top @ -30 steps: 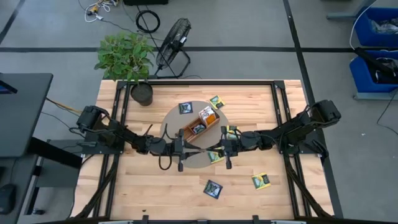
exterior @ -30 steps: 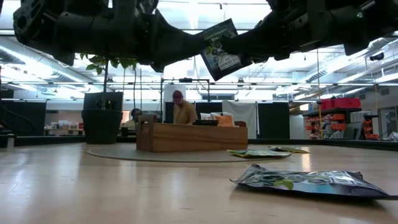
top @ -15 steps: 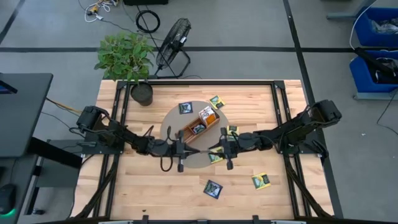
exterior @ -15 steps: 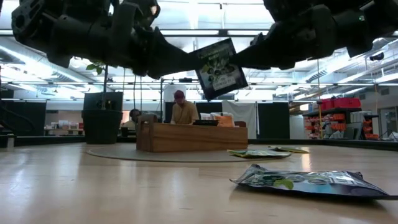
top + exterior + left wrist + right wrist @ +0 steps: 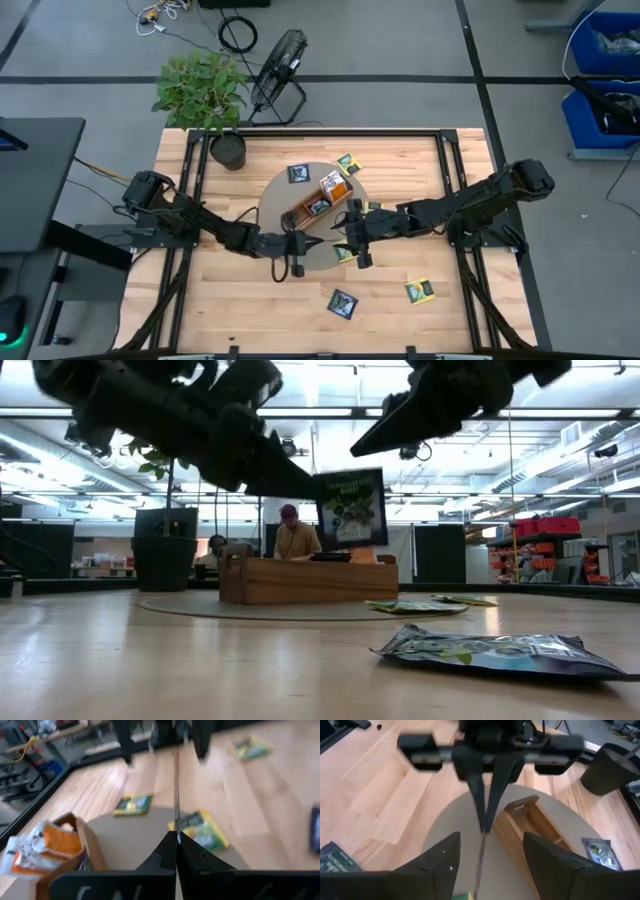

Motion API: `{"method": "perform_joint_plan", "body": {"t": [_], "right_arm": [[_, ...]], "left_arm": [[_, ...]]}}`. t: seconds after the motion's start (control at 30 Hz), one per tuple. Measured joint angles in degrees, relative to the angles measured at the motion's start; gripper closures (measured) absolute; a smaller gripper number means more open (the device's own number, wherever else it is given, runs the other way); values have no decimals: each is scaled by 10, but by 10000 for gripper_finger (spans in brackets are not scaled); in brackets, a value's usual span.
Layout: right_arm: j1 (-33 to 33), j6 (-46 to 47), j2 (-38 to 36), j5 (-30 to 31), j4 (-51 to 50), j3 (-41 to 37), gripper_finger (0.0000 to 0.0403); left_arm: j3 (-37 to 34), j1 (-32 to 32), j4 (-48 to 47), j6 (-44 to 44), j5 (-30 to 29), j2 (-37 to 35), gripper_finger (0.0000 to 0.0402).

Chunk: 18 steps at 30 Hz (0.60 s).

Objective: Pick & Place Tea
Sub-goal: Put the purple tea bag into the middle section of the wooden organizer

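Note:
A dark tea packet (image 5: 352,510) with green print hangs in the air above the round mat (image 5: 275,205), near the wooden tray (image 5: 322,197). My left gripper (image 5: 176,839) is shut on it, reaching in from the table's left (image 5: 312,241). My right gripper (image 5: 487,852) stands open, just to the right of the packet and above it (image 5: 400,422), touching nothing. The tray sits on the mat with orange-and-white packets (image 5: 47,847) inside. Both wrist views show the held packet edge-on, as a thin line. My left gripper pinches the packet's left edge near its upper corner (image 5: 320,487) between its two shut fingers (image 5: 176,831). The fingers come from the table's left, nearly level and slanting a little down. The packet stands upright, face to the low camera, clear of mat and table.
Loose tea packets lie on the mat and the table (image 5: 298,173), (image 5: 348,162), (image 5: 345,252), (image 5: 342,302), (image 5: 419,291); one lies close to the low camera (image 5: 500,652). A potted plant (image 5: 228,150) stands at the far left corner. A person (image 5: 293,538) sits in the room behind.
My left gripper has shut on the packet. My right gripper has then opened and let go of it. The packet, tilted and high a second ago, now hangs lower and upright in the left gripper alone.

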Motion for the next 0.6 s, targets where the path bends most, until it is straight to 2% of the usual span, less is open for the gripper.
{"method": "perform_joint_plan", "body": {"t": [0.13, 0.27, 0.37, 0.5, 0.6], "right_arm": [[-1, 5, 0, 4, -81, 44, 192], [-6, 27, 0, -12, -145, 70, 202], [-7, 30, 0, -26, -154, 75, 204], [-8, 39, 0, 12, -168, 75, 205], [-13, 36, 0, 14, -174, 75, 205]], "left_arm": [[47, -2, -91, -6, -26, 0, 400], [74, -2, -111, 5, -36, 0, 401], [97, 3, -149, 4, -47, 0, 401], [113, 5, -173, 14, -48, 0, 401], [113, 5, -170, 17, -48, 0, 401]]}}
